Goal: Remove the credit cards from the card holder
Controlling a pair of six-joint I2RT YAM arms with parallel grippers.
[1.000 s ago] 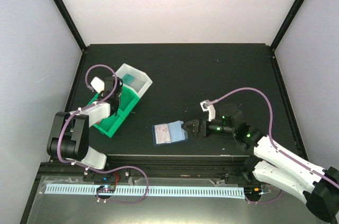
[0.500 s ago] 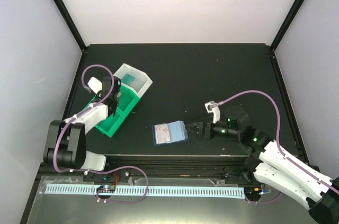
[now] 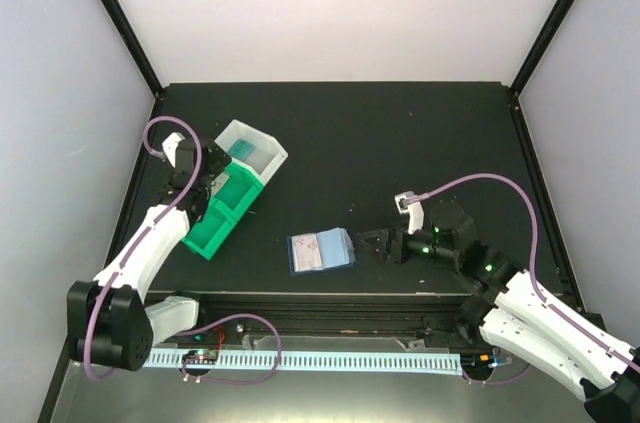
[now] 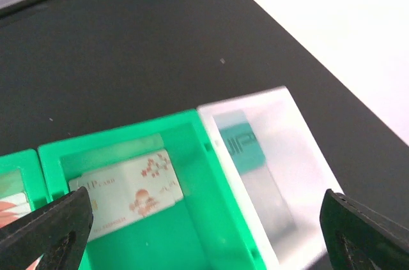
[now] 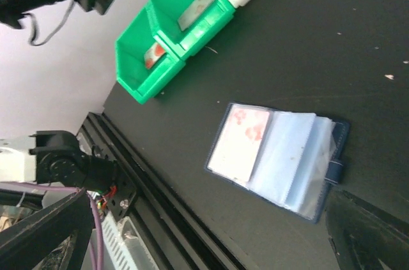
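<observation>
Top view, holder: The card holder (image 3: 320,251) lies open on the table (image 3: 400,133), toward 6 o'clock from its middle.
Top view, right arm: My right gripper (image 3: 376,243) sits at 3 o'clock of the holder, just beside it but apart from it. Its jaws are spread with nothing between them.
Top view, left arm: My left gripper (image 3: 204,189) hangs over the green bin (image 3: 213,231) at the table's 9 o'clock edge. The white bin (image 3: 264,146) touches the green one at its 1 o'clock end.
Left wrist, jaws: The fingers (image 4: 51,226) stand wide apart, released and empty.
Left wrist, bins: A pale flowered card (image 4: 128,190) lies flat in the green compartment below me. A reddish card (image 4: 9,201) shows in the next compartment at 9 o'clock. A teal card (image 4: 239,149) lies in the white bin at 2 o'clock.
Right wrist, holder: A blotched pale card (image 5: 236,142) sits in the holder's 9 o'clock half. The clear sleeves at 3 o'clock look empty, but I cannot be sure.
Done: I judge three cards are out and in the bins.
Left: At least the one card in the holder remains, and my right arm is nearest to it.
</observation>
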